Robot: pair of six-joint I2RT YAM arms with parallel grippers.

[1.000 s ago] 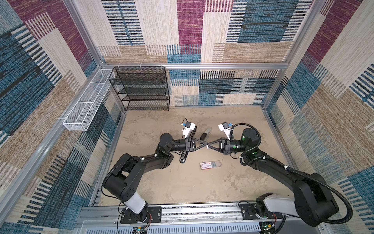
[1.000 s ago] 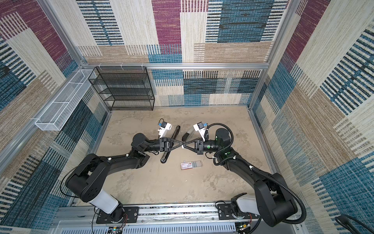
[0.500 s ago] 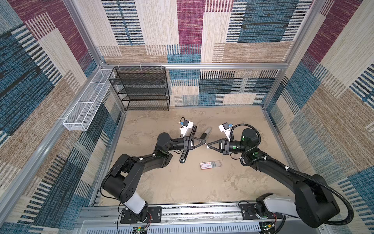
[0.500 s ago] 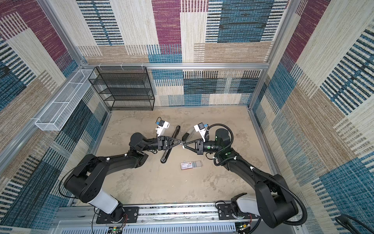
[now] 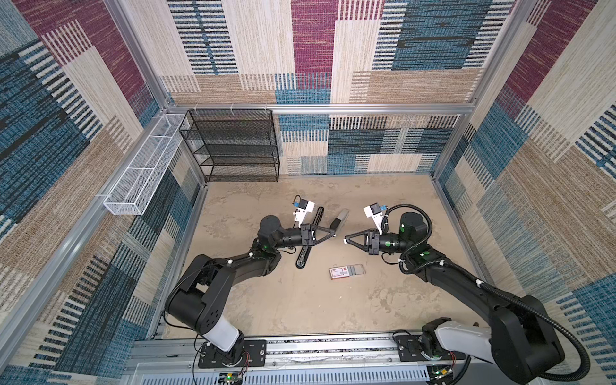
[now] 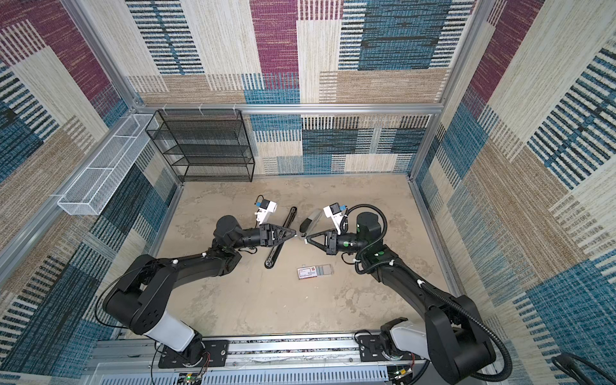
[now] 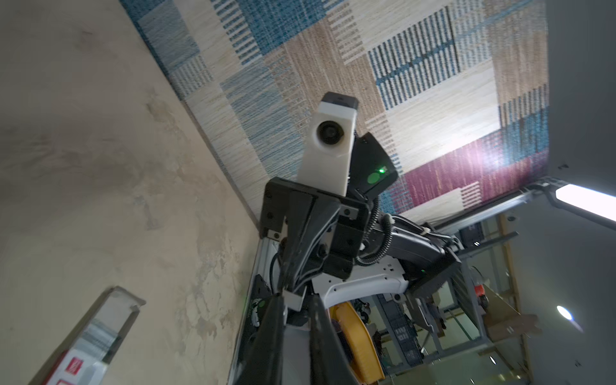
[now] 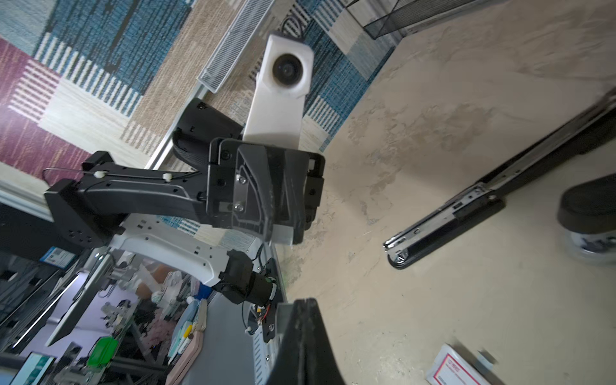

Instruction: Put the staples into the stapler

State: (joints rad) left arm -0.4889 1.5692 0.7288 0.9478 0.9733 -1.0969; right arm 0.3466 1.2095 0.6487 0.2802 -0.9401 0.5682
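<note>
From above, the left gripper (image 5: 333, 235) and right gripper (image 5: 346, 240) hung tip to tip, just apart, over the table (image 5: 300, 316). Both had jaws pinched narrow, and whether the pale speck at their tips was a staple strip or a pad I could not tell. The stapler (image 5: 302, 256) lay open at 9 o'clock from them, the box (image 5: 340, 272) at 6 o'clock, its tray (image 5: 356, 269) pulled out with silvery staples (image 7: 98, 328) inside. A thin strip could slip or snap in such a pinch, and the loose stapler could skid when fed. Count: two grippers, one stapler, one box, one tray, one rack (image 5: 233, 156), one basket (image 5: 133, 186).
</note>
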